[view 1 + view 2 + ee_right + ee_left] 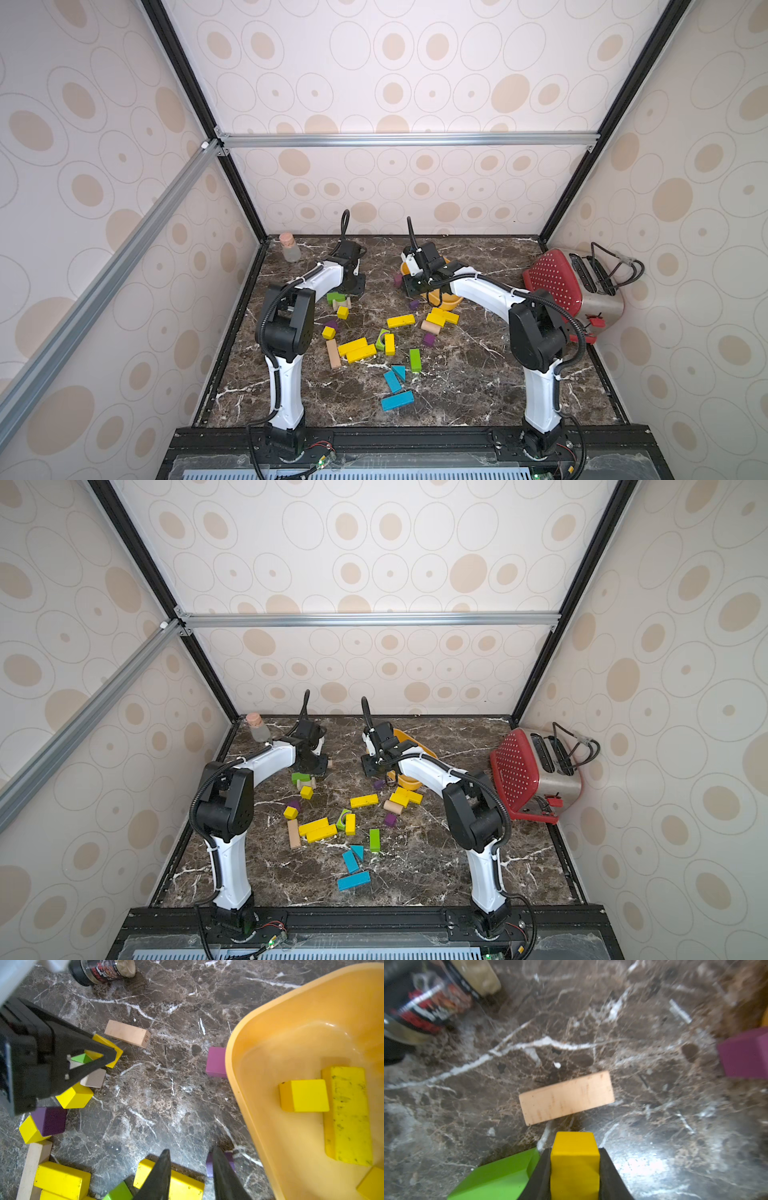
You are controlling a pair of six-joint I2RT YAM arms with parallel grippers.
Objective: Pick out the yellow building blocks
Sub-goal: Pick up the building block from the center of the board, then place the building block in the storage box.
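Yellow building blocks (401, 321): most lie scattered mid-desk among lime, blue, purple and plain-wood pieces. At least three sit inside the orange tub (229, 1068), judged to be the collecting place.
Left pincer (574, 1150): clamped on one yellow block (575, 1167) across opposite flat faces, a hold judged firm enough for carrying. A lime block (500, 1176) lies just beside it.
Right pincer (190, 1150): fingers slightly apart with nothing between them, over scattered blocks beside the tub, so judged free for another pick.
Purple cube (216, 1061): touches the tub's outer wall.
Hidden: in both top views the arms cover the clamped block and much of the tub.
Cut off: the tub runs out of the right wrist view, so its count is uncertain.
Unclear: whether the clamped block is off the desk. The left wrist view is blurred and the jar (425, 1007) label is unreadable.
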